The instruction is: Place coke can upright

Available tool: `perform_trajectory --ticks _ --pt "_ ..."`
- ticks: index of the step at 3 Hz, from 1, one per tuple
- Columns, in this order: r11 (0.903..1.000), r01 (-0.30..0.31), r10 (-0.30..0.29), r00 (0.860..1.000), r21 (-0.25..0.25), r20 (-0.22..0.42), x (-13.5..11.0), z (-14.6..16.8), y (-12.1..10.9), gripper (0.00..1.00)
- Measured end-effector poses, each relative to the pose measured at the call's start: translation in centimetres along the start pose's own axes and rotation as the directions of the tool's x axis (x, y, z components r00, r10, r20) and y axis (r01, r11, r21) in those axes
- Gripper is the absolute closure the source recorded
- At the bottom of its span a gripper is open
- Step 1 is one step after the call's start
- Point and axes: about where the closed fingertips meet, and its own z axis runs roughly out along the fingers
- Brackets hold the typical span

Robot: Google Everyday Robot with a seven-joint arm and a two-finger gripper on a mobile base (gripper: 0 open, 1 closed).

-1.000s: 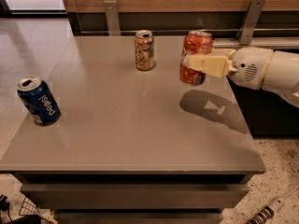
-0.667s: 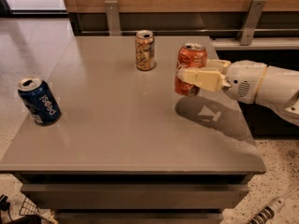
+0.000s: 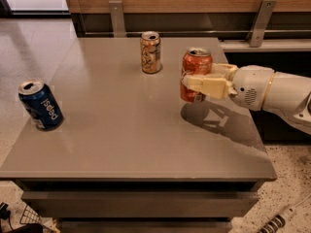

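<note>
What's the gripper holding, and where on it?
The gripper holds the coke can upright, fingers clamped across the middle of its side wall, over the right part of the table.

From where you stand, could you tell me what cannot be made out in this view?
- Whether the coke can touches the table or hangs just above: its base is blurred and partly behind the gripper.
- The far finger of the gripper: hidden behind the can.
- The arm past the wrist: cut off by the right edge.
- The label on the tan can: too small to read.
</note>
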Motion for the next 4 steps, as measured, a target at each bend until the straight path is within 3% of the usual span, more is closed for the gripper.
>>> perform_trajectory --ticks 1,2,4 --pt "0.9938 0.102 -0.101 0.995 -0.044 0.022 1.1 0.1 0.6 1.0" --pt "0.9831 0.169 -0.167 0.985 -0.07 0.041 1.9 0.1 1.0 1.0" --pt "0.9749 0.2 -0.197 0.979 -0.097 0.045 3.9 0.3 2.5 1.0"
